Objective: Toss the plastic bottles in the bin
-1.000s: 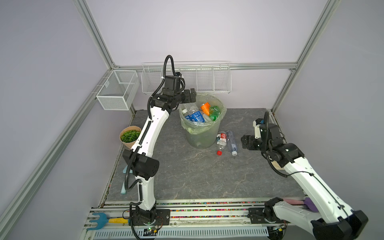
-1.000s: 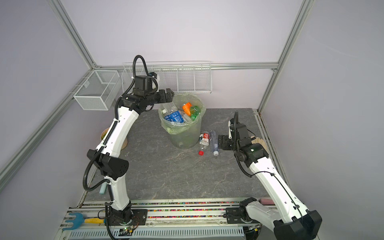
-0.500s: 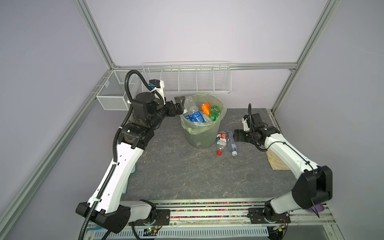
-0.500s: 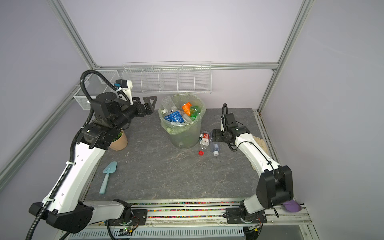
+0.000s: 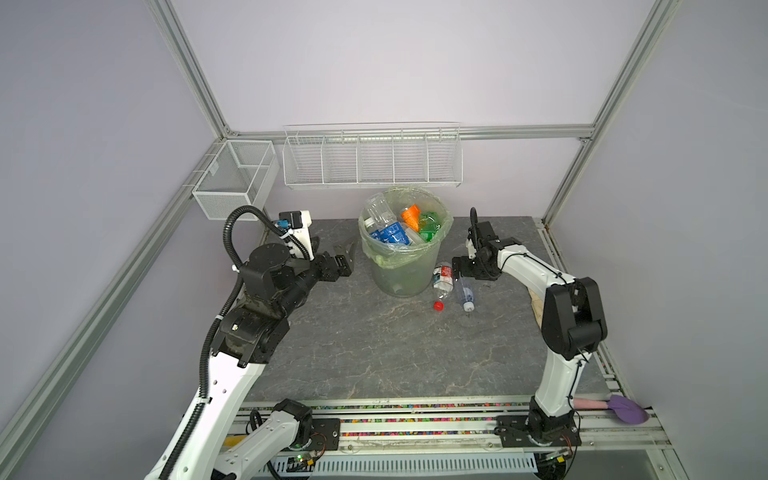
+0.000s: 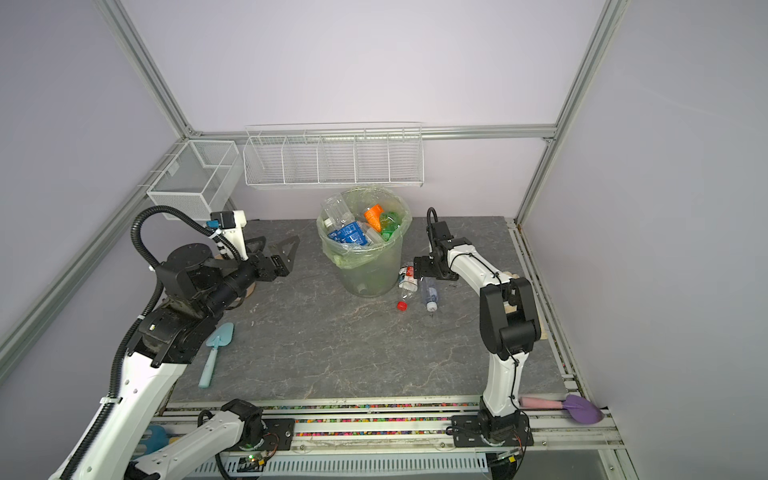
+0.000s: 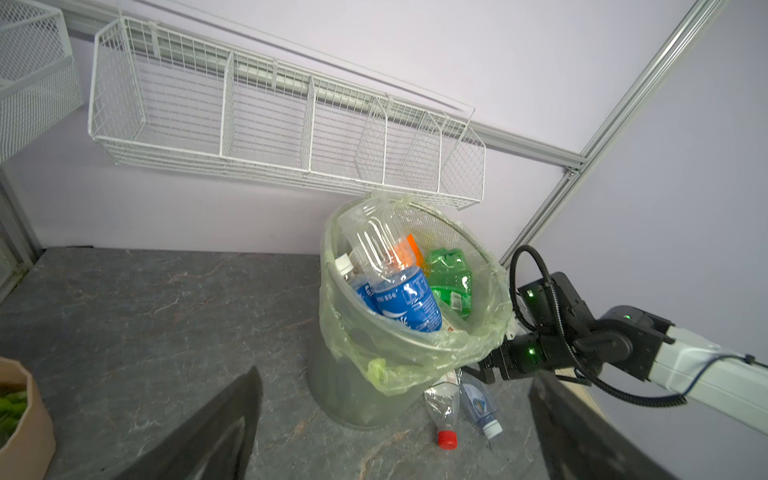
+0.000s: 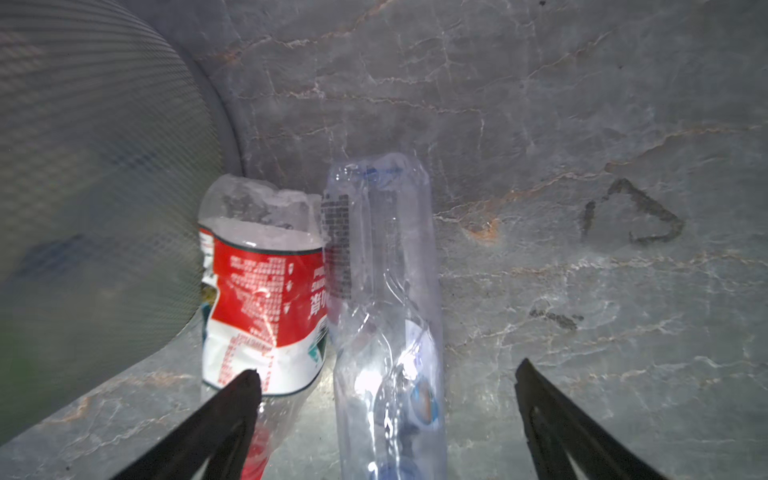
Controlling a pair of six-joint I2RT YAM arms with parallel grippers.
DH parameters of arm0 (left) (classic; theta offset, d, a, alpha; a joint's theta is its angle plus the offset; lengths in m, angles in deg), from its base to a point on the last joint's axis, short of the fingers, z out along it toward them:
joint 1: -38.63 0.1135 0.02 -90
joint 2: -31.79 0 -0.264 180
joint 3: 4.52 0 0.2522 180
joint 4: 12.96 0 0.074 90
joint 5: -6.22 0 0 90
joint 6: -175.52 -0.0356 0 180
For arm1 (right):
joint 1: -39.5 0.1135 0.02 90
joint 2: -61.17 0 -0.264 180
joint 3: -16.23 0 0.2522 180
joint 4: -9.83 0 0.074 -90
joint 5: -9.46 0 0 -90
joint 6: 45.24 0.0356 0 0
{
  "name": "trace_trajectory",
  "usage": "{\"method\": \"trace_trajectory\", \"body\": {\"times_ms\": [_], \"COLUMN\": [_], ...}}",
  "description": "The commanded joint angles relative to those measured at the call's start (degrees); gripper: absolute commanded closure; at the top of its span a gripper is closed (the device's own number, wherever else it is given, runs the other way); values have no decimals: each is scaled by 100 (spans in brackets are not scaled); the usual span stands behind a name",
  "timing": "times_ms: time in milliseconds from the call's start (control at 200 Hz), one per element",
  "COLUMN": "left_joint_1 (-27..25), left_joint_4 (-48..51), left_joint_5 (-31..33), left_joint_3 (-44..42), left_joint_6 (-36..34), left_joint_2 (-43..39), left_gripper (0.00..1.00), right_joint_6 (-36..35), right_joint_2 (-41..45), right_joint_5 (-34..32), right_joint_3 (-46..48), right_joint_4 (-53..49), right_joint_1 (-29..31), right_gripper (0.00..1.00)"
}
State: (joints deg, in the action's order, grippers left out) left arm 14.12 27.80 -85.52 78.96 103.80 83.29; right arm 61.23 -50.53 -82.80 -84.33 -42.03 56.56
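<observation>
The task looks nearly done. The round translucent grey-green bin (image 5: 399,276), midway along the far edge of the grey marbled worktop (image 5: 374,345), is heaped with plastic bottles (image 5: 390,236). Two are left, lying side by side at its base: a crushed red-labelled bottle (image 5: 443,277) and a clear white-capped bottle (image 5: 464,291). The right hand (image 8: 388,370) hovers over them, spread wide and empty. The left hand (image 6: 277,244) is also spread and empty.
</observation>
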Motion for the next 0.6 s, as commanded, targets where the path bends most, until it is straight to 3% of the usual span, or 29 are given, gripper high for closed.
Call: {"method": "trace_trajectory", "body": {"times_ms": [0, 315, 595], "left_joint_1": [-18, -17, -23], "left_joint_4": [183, 456, 517], "left_joint_5": [50, 268, 234], "left_joint_3": [-312, -1059, -1610], "left_joint_6": [140, 384, 674], "left_joint_2": [-246, -1023, -1252], "left_gripper": [1, 1, 1], "right_joint_6": [-57, -40, -64], "right_joint_2": [-185, -684, -846], "right_joint_5": [-13, -158, -307], "right_joint_3": [-178, -443, -380], "right_joint_4": [-140, -189, -178], "right_joint_1": [-19, -33, -28], "right_gripper": [1, 18, 24]}}
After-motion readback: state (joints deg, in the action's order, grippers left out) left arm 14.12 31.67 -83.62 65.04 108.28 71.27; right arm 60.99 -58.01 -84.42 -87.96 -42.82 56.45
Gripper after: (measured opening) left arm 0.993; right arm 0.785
